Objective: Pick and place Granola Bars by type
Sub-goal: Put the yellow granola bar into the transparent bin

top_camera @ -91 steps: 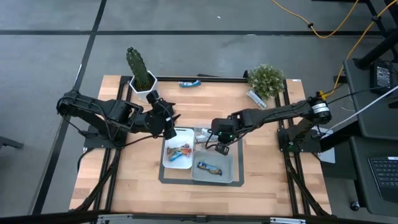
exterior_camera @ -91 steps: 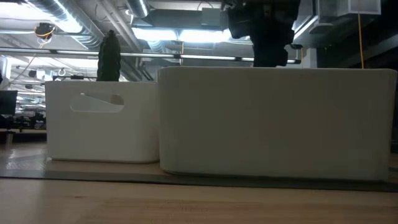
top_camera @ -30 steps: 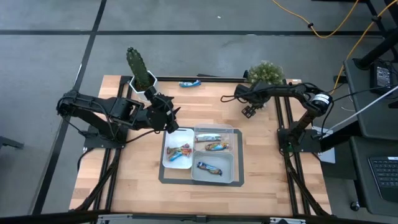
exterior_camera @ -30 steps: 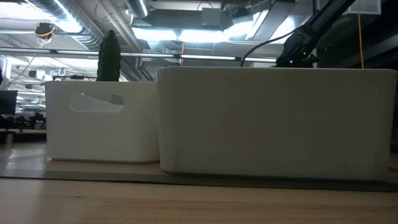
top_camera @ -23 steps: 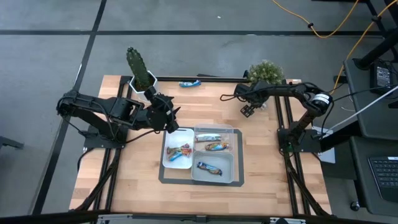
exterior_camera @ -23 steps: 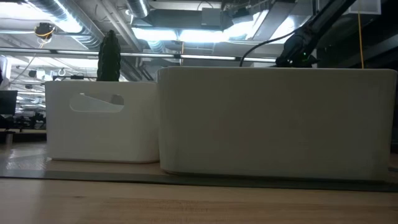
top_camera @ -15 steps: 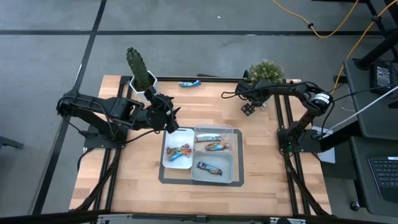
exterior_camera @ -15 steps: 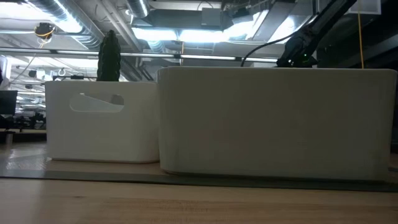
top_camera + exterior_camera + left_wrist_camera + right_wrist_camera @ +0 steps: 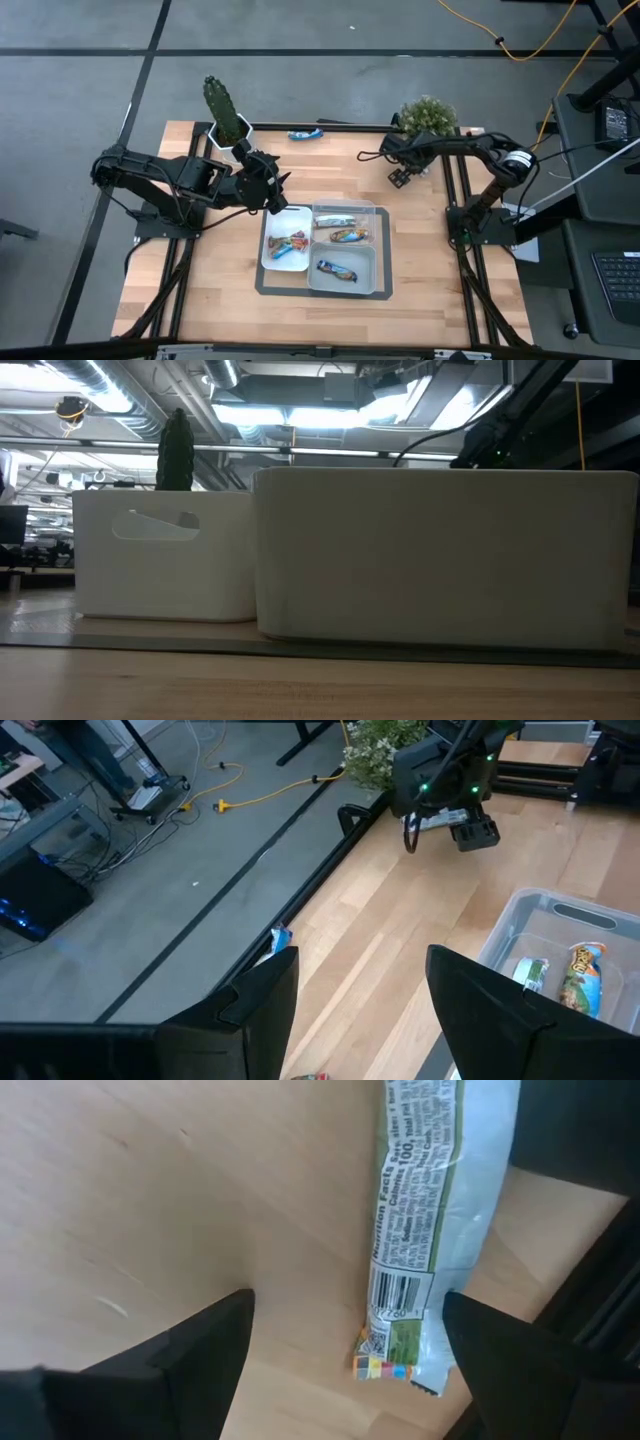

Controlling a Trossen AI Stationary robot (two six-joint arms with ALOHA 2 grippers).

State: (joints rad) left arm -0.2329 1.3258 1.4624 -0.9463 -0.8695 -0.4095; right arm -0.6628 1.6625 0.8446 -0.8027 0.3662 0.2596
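A green-and-silver granola bar (image 9: 430, 1210) lies flat on the wood at the far right. My right gripper (image 9: 400, 177) (image 9: 350, 1370) hovers open over it, one finger on each side, touching nothing; in the high view the arm hides this bar. A blue bar (image 9: 305, 134) (image 9: 280, 935) lies at the table's far edge. Other bars lie in the white tray (image 9: 266, 262) and in the clear divided bin (image 9: 380, 250). My left gripper (image 9: 272, 190) (image 9: 360, 1010) hangs open and empty by the white tray's far left corner.
A potted cactus (image 9: 225, 115) stands at the far left and a bushy plant (image 9: 428, 118) at the far right, close behind my right gripper. In the low view the tray's wall (image 9: 165, 560) and the bin's wall (image 9: 440, 560) block most of the table.
My right gripper has moved a long way toward the bushy plant at the table's far right and stays open. My left arm has kept still.
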